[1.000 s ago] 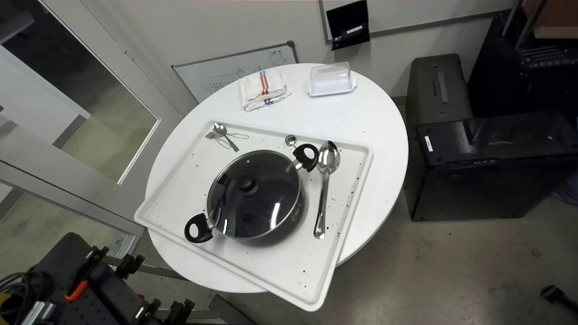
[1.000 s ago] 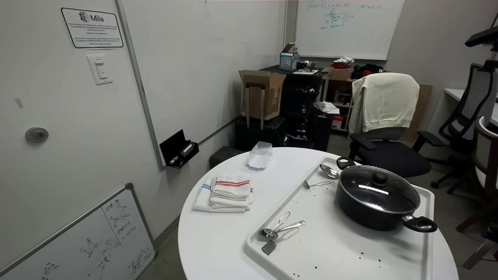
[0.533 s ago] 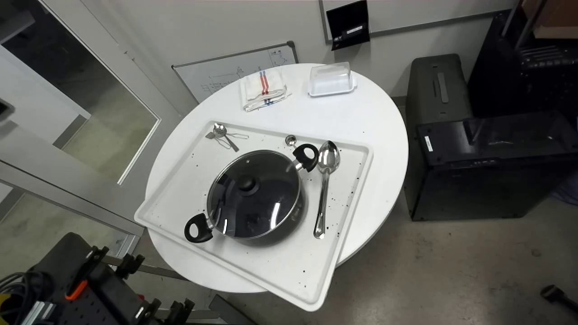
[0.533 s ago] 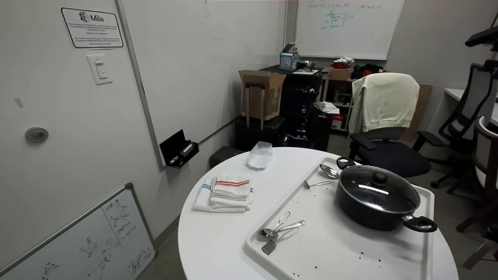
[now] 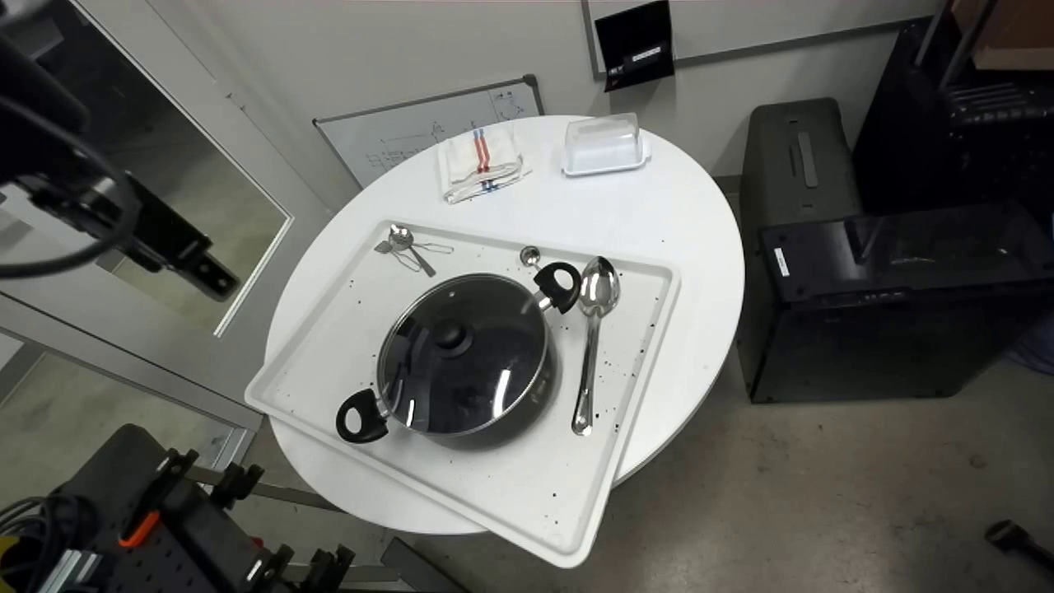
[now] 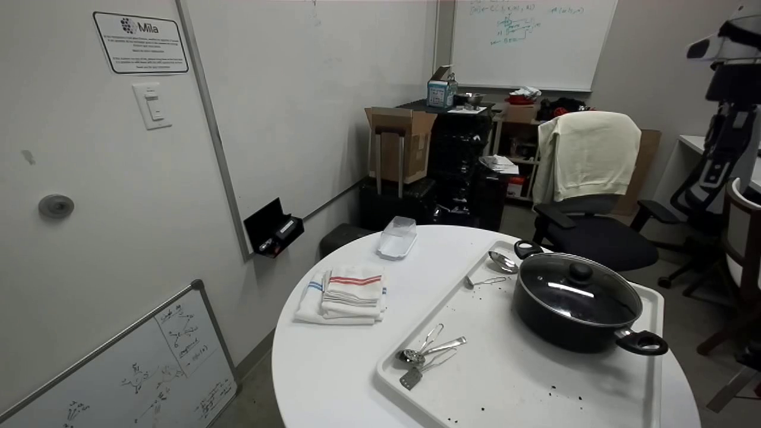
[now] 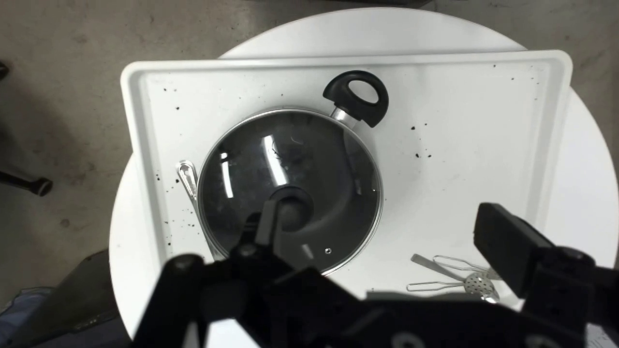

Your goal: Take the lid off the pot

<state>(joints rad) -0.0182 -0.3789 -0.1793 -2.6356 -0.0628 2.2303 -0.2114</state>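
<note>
In an exterior view, the pot (image 5: 533,409) is seen standing upright on a white tray (image 5: 510,494), which is set on a round white table (image 5: 692,231). The pot is covered by its glass lid (image 5: 486,371), with a dark knob (image 5: 450,333) fixed at the lid's centre. A large spoon (image 5: 592,329) is laid on the tray just beside the pot, its bowl placed near one of the black handles (image 5: 570,301); near the same handle a small ladle (image 5: 530,256) is seen. A few small utensils (image 5: 402,238) are grouped near one tray corner. Behind the tray, folded towels (image 5: 482,165) and a covered dish (image 5: 605,148) are set on the table. The robot arm (image 5: 58,140) is shown at the left edge, well apart from the lid.

In an exterior view, the arm is caught at the right edge, and a black chair (image 6: 594,238) draped with a pale sweater (image 6: 588,157) is seen beyond the table.

In the wrist view, the gripper (image 7: 382,212) is shown with its fingers (image 7: 508,241) spread wide. Part of the knob is hidden by one finger; the other finger is seen against the tray, near the small utensils.
</note>
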